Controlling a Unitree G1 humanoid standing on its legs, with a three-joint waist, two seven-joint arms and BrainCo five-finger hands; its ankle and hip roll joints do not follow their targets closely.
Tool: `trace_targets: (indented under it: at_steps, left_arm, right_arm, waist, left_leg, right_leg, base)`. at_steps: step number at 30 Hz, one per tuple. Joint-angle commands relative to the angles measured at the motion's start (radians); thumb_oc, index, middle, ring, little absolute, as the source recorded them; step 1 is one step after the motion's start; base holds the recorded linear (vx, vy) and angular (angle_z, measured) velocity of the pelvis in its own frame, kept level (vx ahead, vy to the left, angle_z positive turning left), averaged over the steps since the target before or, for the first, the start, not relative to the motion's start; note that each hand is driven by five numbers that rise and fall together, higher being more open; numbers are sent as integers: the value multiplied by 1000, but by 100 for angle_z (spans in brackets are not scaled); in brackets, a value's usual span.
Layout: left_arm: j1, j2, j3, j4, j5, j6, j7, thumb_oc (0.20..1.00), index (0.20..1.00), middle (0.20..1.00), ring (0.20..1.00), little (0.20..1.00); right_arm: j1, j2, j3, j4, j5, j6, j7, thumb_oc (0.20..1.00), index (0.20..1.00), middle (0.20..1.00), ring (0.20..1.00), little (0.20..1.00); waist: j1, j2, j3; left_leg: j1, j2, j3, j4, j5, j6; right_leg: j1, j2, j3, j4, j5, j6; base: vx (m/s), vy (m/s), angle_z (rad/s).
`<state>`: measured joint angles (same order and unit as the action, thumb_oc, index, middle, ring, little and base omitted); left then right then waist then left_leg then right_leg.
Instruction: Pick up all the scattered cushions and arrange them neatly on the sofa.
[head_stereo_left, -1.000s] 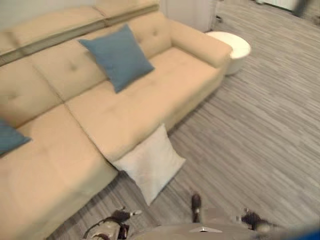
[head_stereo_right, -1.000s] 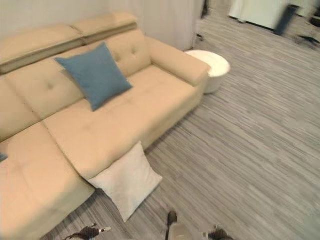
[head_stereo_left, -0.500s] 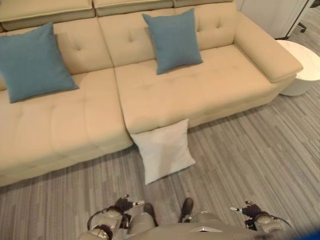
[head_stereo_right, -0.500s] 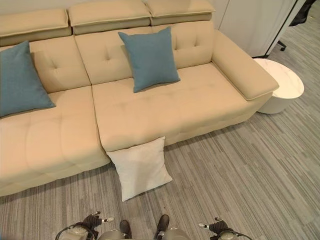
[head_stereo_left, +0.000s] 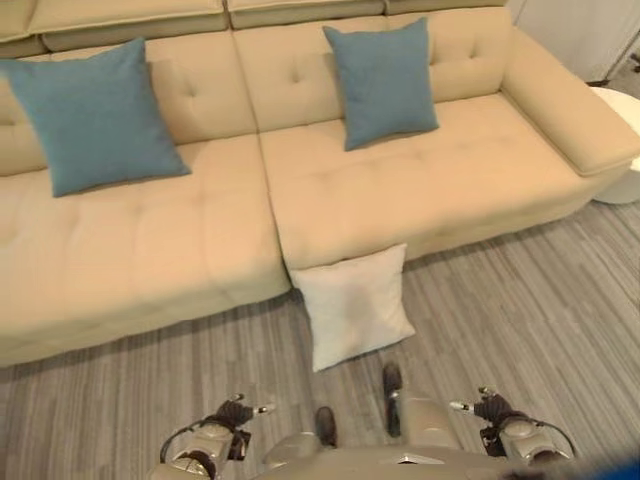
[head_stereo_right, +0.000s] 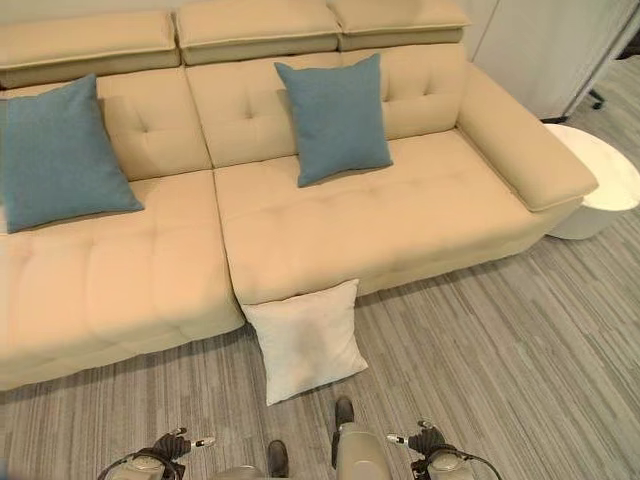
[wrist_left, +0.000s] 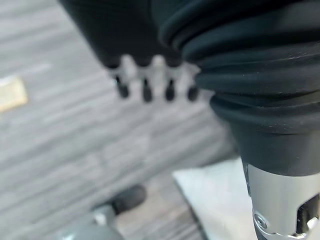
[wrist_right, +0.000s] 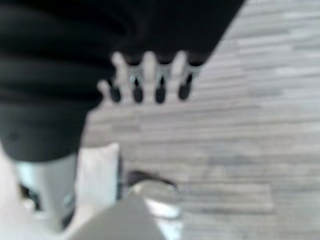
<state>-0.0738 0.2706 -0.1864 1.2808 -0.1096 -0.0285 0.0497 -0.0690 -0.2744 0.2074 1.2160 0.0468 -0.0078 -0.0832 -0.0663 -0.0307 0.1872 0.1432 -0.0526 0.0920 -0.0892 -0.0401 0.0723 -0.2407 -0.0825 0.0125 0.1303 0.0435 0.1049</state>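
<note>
Fingers (wrist_left: 145, 87) of the left hand (head_stereo_left: 232, 413) extend straight in a row above the striped grey floor (head_stereo_right: 480, 330), relaxed and holding nothing; fingers (wrist_right: 150, 80) of the right hand (head_stereo_right: 425, 440) are likewise straight and empty. Both hands hang low at the near edge of the head views, well apart from every cushion.

White cushion (head_stereo_right: 305, 340): lies on the floor, its upper edge leaning against the front of the beige sofa (head_stereo_right: 400, 220), just below the seam between the two seat sections. A corner of it also shows in the left wrist view (wrist_left: 215, 200), past the hand.

Blue cushion, left (head_stereo_right: 60, 155): stands propped against the sofa backrest on the left seat section, slightly tilted.

Blue cushion, right (head_stereo_right: 335, 120): stands propped against the backrest on the right seat section, near the middle of the sofa.

Round white side table (head_stereo_right: 600, 195): stands on the floor just beside the sofa's right armrest. Behind it runs a pale wall panel (head_stereo_right: 550, 50).
</note>
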Motion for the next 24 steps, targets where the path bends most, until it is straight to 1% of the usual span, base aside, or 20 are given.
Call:
trace_targets:
  at_steps: [1, 2, 6, 7, 8, 10, 11, 14, 15, 16, 17, 18, 19, 20, 22, 24]
  left_arm:
    - [-8, 18, 18, 3, -25, -22, 10, 1000, 1000, 1000, 1000, 1000]
    - [-8, 19, 17, -1, -29, -23, 9, 1000, 1000, 1000, 1000, 1000]
    - [-12, 20, 9, 0, -29, -22, 8, 1000, 1000, 1000, 1000, 1000]
    - [-15, 19, 4, -3, -29, -22, 9, 1000, 1000, 1000, 1000, 1000]
    - [-32, 17, -10, -15, -32, -23, 9, 1000, 1000, 1000, 1000, 1000]
    - [-54, 16, -25, -27, -37, -24, 12, 1000, 1000, 1000, 1000, 1000]
    - [-54, 16, -25, -27, -37, -24, 12, 1000, 1000, 1000, 1000, 1000]
    - [-81, 8, -54, -44, -38, -26, 10, 1000, 1000, 1000, 1000, 1000]
    - [-90, 5, -63, -48, -39, -27, 8, 1000, 1000, 1000, 1000, 1000]
    - [-121, -2, -97, -75, -50, -32, 9, 1000, 1000, 1000, 1000, 1000]
    - [-121, -2, -97, -75, -50, -32, 9, 1000, 1000, 1000, 1000, 1000]
    - [-115, -2, -96, -78, -64, -36, 5, 1000, 1000, 1000, 1000, 1000]
    - [-115, -2, -96, -78, -64, -36, 5, 1000, 1000, 1000, 1000, 1000]
    - [-108, -2, -91, -72, -63, -35, 2, 1000, 1000, 1000, 1000, 1000]
    - [-96, 1, -86, -65, -54, -35, 3, 1000, 1000, 1000, 1000, 1000]
    - [-86, 8, -76, -58, -43, -36, 7, 1000, 1000, 1000, 1000, 1000]
  right_arm:
    - [-29, -17, 14, 11, -4, -19, -10, 1000, 1000, 1000, 1000, 1000]
    - [-30, -18, 15, 9, -2, -21, -12, 1000, 1000, 1000, 1000, 1000]
    - [-28, -20, 16, -4, 11, -27, -15, 1000, 1000, 1000, 1000, 1000]
    - [-24, -22, 15, -7, 15, -29, -17, 1000, 1000, 1000, 1000, 1000]
    - [-22, -25, 11, -15, 26, -33, -24, 1000, 1000, 1000, 1000, 1000]
    - [-21, -27, 9, -23, 35, -36, -30, 1000, 1000, 1000, 1000, 1000]
    - [-22, -27, 9, -23, 35, -36, -30, 1000, 1000, 1000, 1000, 1000]
    - [-26, -35, 4, -23, 46, -34, -36, 1000, 1000, 1000, 1000, 1000]
    - [-22, -39, 2, -22, 50, -37, -36, 1000, 1000, 1000, 1000, 1000]
    - [-32, -45, 5, -20, 58, -33, -47, 1000, 1000, 1000, 1000, 1000]
    - [-32, -45, 5, -20, 58, -33, -47, 1000, 1000, 1000, 1000, 1000]
    - [-49, -41, 15, -11, 45, -28, -45, 1000, 1000, 1000, 1000, 1000]
    - [-49, -41, 15, -12, 45, -28, -45, 1000, 1000, 1000, 1000, 1000]
    - [-53, -37, 14, -10, 46, -27, -42, 1000, 1000, 1000, 1000, 1000]
    - [-68, -28, 22, -14, 38, -25, -40, 1000, 1000, 1000, 1000, 1000]
    - [-77, -20, 27, -20, 27, -26, -39, 1000, 1000, 1000, 1000, 1000]
  waist:
    - [5, -14, -12]
    - [7, -13, -13]
    - [15, -13, -18]
    - [14, -13, -18]
    - [11, -12, -14]
    - [2, -15, -5]
    - [0, -15, -5]
    - [-21, -20, 1]
    - [-31, -23, 2]
    - [-30, -21, 27]
    - [-30, -21, 27]
    - [-28, -21, 19]
    - [-27, -21, 19]
    - [-27, -23, 14]
    - [-20, -30, 13]
    - [-11, -36, 20]
  left_leg:
    - [-71, 16, -31, 84, -30, -66]
    - [-74, 22, -40, 85, -27, -72]
    - [-93, 46, -72, 79, -10, -98]
    - [-98, 52, -82, 77, -4, -105]
    - [-120, 64, -102, 78, 9, -120]
    - [-146, 77, -110, 84, 22, -131]
    - [-147, 77, -112, 85, 22, -131]
    - [-186, 96, -72, 117, 23, -138]
    - [-201, 102, -40, 144, 20, -139]
    - [-270, 115, -11, 122, 83, -146]
    - [-270, 115, -12, 122, 83, -146]
    - [-275, 103, -38, 115, 65, -138]
    - [-275, 103, -37, 115, 65, -138]
    - [-272, 101, -27, 112, 64, -134]
    - [-264, 82, -15, 111, 48, -117]
    - [-248, 74, 28, 114, 29, -101]
  right_leg:
    - [107, -4, 4, -43, 14, 41]
    - [115, 1, 3, -47, 8, 37]
    - [131, 7, -40, -52, -20, 19]
    - [134, 7, -53, -53, -27, 14]
    - [135, 7, -85, -48, -43, 4]
    - [130, 10, -111, -43, -57, -8]
    - [130, 10, -113, -42, -57, -8]
    - [127, 4, -147, -39, -68, -17]
    - [134, 1, -153, -44, -71, -22]
    - [142, -7, -185, -72, -60, -16]
    - [143, -8, -186, -72, -60, -16]
    - [127, -11, -160, -65, -52, -3]
    - [127, -11, -159, -65, -52, -3]
    - [124, -16, -145, -67, -47, 3]
    - [116, -30, -113, -59, -39, 17]
    - [103, -46, -90, -31, -29, 35]
  base:
    - [40, -78, 23]
    - [53, -127, -3]
    - [32, -142, 18]
    - [-8, -193, 72]
    - [-27, -191, 82]
    - [-45, -156, 78]
    - [-58, -98, 73]
    - [-22, -75, 64]
    - [-62, -25, 96]
    - [-74, -2, 127]
    - [-27, 140, 120]
    - [53, 118, 57]
    - [78, 184, -16]
    - [54, 165, -62]
    - [59, 245, -67]
    - [28, 224, -93]
